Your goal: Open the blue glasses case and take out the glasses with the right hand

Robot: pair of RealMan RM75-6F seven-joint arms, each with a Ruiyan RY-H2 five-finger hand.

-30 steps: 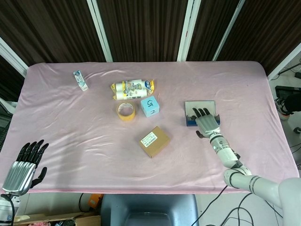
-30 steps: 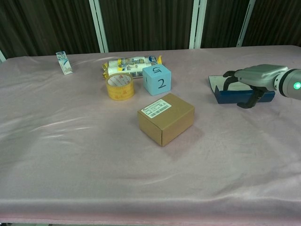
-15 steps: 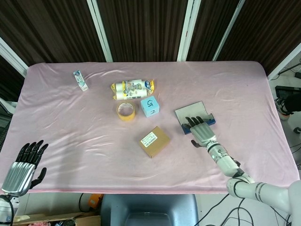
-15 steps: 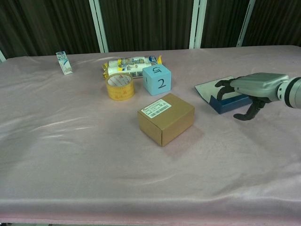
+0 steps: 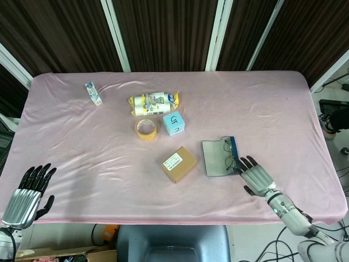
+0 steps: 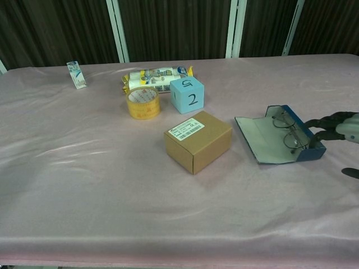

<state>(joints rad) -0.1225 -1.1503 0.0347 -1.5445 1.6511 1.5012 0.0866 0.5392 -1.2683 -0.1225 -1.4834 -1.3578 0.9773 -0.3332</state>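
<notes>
A: Where is the blue glasses case [image 5: 220, 156]?

B: On the pink table [image 5: 272, 103], right of the brown cardboard box [image 5: 179, 164]. Lid flat open toward the box, grey lining up. The glasses [image 6: 286, 131] lie in the blue tray, along its left side.

A: Right hand [image 5: 256, 176]?

B: At the case's near right corner. Fingers apart, tips just at the tray's edge; I cannot tell if they touch. Nothing held.

A: Left hand [image 5: 26, 194]?

B: At the table's near left edge, fingers straight and close together, holding nothing. Head view only.

A: Other items?

B: Light-blue cube [image 6: 187, 95] marked 2 and 5, yellow tape roll [image 6: 143, 102] beside it, a snack packet [image 6: 157, 77] behind both, and 1 small sachet [image 6: 76, 74] far left.
</notes>
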